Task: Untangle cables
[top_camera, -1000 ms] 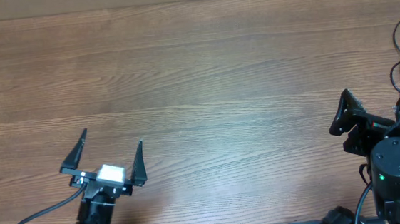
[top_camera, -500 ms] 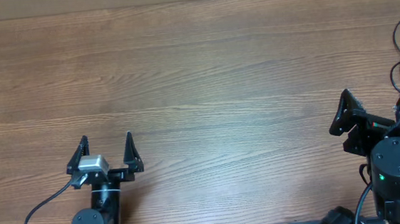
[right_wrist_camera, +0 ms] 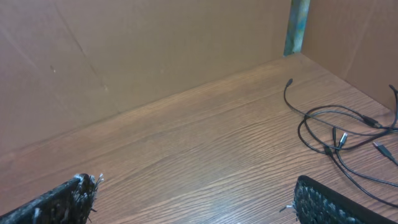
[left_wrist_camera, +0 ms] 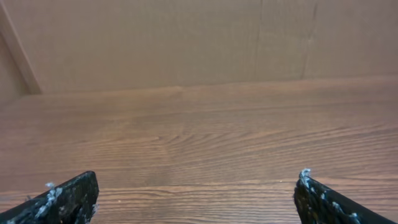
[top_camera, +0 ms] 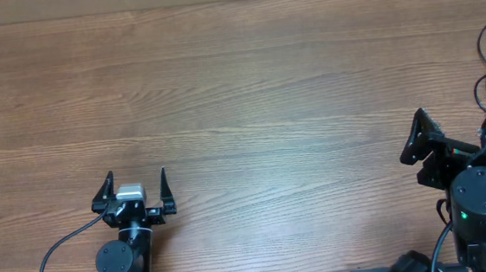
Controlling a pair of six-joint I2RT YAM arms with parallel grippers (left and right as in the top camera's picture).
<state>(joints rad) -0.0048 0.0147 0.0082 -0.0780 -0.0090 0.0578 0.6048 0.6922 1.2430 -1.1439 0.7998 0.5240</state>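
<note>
Desk (top_camera: pixel 239 84): brown wood grain, seen from overhead.
Left hand (top_camera: pixel 136 175): at about 7 o'clock on the desk, fingers pointing to 12. Spread wide and released, with nothing between the fingers and only bare wood ahead of them.
Left fingers (left_wrist_camera: pixel 68 199): black, flecked with white near the tips.
Right hand (right_wrist_camera: pixel 198 180): at about 4 o'clock on the desk, close to the right edge. Spread wide and released, grasping nothing.
Right fingers (right_wrist_camera: pixel 326 202): black, with a rough, studded-looking face.
Cables (right_wrist_camera: pixel 339 140): at the 3 o'clock edge of the desk. Thin black strands lie in loose loops that cross one another, with a few small plug ends among them. One strand runs out alone toward 12 and ends in a plug. How many cables there are I cannot tell.
Cables from the right wrist: on the wood at about 2 o'clock ahead of the hand, clear of both fingers.
Hands to cables: the right is near but not touching. The left is well apart, across the desk.
Wall (left_wrist_camera: pixel 155 43): plain brown board standing at the desk's far edge.
Arm wire (top_camera: pixel 61 250): thicker, black, curving off the left arm toward 8 o'clock.
</note>
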